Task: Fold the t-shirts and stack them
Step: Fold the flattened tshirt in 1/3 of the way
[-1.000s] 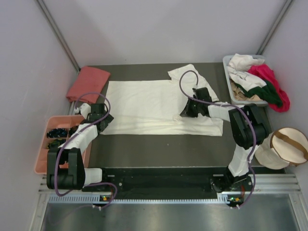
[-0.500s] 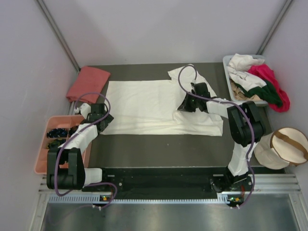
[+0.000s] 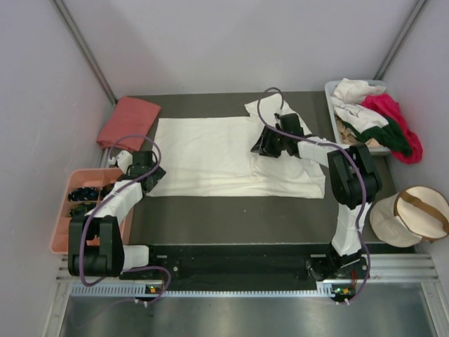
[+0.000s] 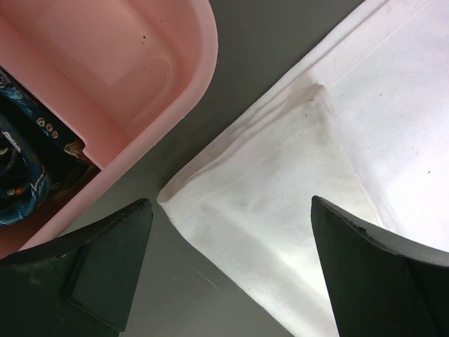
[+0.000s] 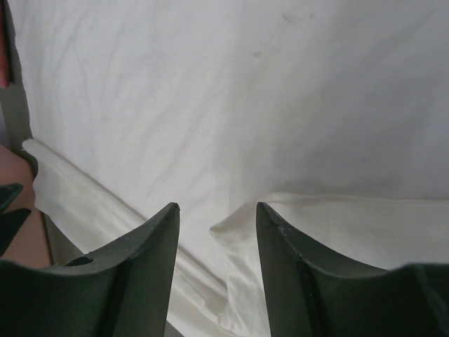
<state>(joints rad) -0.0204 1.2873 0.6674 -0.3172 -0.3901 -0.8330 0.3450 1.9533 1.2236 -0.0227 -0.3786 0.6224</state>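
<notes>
A large cream-white t-shirt (image 3: 203, 151) lies spread flat across the dark table. My right gripper (image 3: 258, 146) hovers low over its right-middle part. In the right wrist view the right gripper (image 5: 217, 206) is open, and a loose folded corner of the cream-white t-shirt (image 5: 245, 91) lies between the fingers, ungripped. My left gripper (image 3: 153, 170) sits at the shirt's near left corner. It shows wide open in the left wrist view (image 4: 230, 202), straddling the hem corner of the shirt (image 4: 316, 175). A folded salmon-pink t-shirt (image 3: 128, 121) rests at the far left.
A grey bin (image 3: 335, 105) at the far right holds a heap of white, magenta and dark green shirts (image 3: 382, 121). A pink compartment tray (image 3: 59, 232) stands by the left arm, its rim (image 4: 140, 70) close to the left fingers. A round beige pouch (image 3: 414, 214) sits at the right.
The right gripper slid away from me and leftward across the shirt, and its jaws came apart, releasing the cloth. The left arm stayed still.
</notes>
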